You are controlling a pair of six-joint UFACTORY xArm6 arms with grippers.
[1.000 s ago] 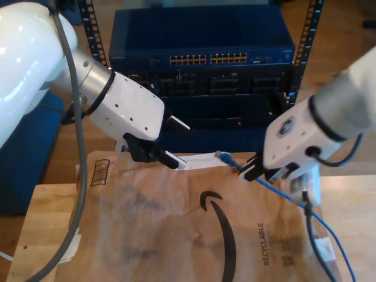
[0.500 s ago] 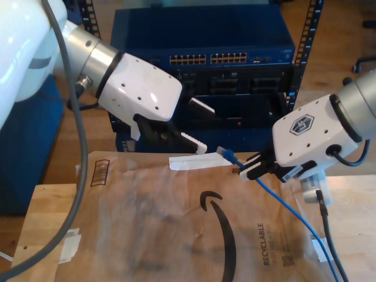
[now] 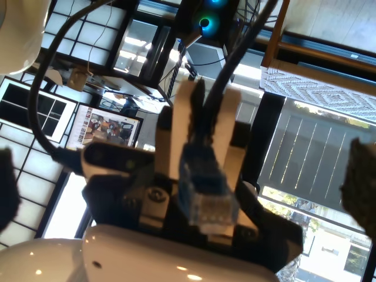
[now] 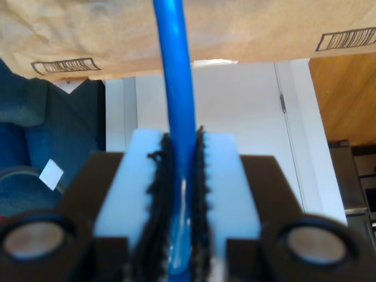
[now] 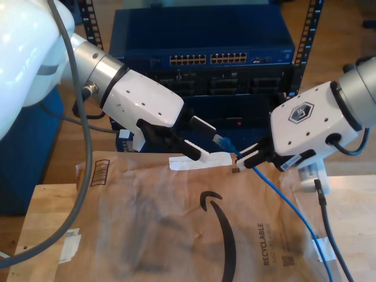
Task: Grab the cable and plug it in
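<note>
My second claw (image 5: 245,160) is clenched on the cable (image 5: 276,194): in the second wrist view the blue cord (image 4: 176,106) runs straight out from between the pale pads (image 4: 141,176), which press it from both sides. In the exterior view this claw reaches in from that view's right, and the short free end of the cable juts past it to a blue-booted plug (image 5: 223,142), held in the air above the brown paper mailer (image 5: 176,235). My first claw (image 5: 202,141) comes in from the exterior view's left with its fingers spread apart, one on either side of the plug; in the first wrist view the clear plug tip (image 3: 205,202) faces the camera between them, and I cannot tell whether either finger touches it. Behind both claws stands the dark blue switch (image 5: 202,44) in its rack, its row of ports (image 5: 208,59) well above the plug with open air between. The cable trails down over the mailer toward the exterior view's lower right edge, beside a grey arm cable (image 5: 329,229). The mailer covers most of the wooden tabletop (image 5: 41,235).
</note>
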